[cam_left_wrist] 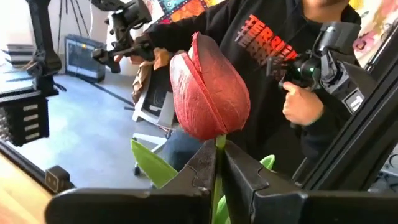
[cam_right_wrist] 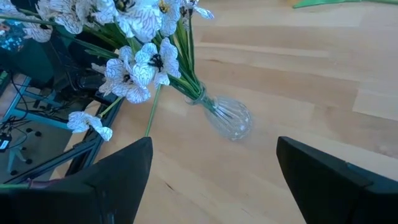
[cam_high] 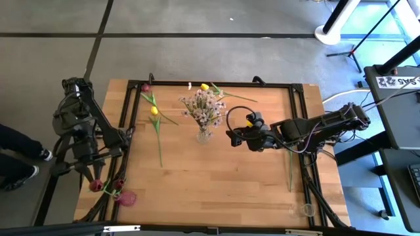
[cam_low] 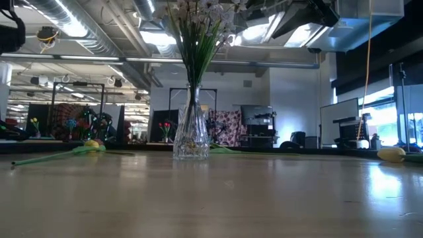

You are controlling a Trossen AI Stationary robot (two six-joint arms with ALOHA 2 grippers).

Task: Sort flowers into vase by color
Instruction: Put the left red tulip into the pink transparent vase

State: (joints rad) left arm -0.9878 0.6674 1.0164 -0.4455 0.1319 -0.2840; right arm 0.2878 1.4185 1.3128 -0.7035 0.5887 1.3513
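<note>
A clear glass vase point(cam_high: 204, 136) stands near the middle of the wooden table point(cam_high: 223, 183), holding a spray point(cam_high: 203, 107) of small white-pink blossoms on thin green stems; from table level the stems rise straight out of the ribbed glass and fan apart at the top. The right gripper point(cam_high: 231, 137) sits just right of the vase, its fingers point(cam_right_wrist: 109, 177) spread wide apart with nothing between them. Left of the vase lies a loose yellow tulip point(cam_high: 154, 110) with a long green stem stretching toward the near side. Another yellow tulip point(cam_high: 205, 86) lies by the far edge, its stem pointing right, and a dark red bud point(cam_high: 146, 87) rests at the far left corner. The left gripper point(cam_left_wrist: 216, 168) is at the table's near left corner, clamped on the stem of a red tulip point(cam_left_wrist: 208, 93), a plump closed bud with a green leaf below it. One more red bud and a pink glass vase show at that corner. Behind the held tulip stands a person point(cam_left_wrist: 273, 56) in a dark printed top.
</note>
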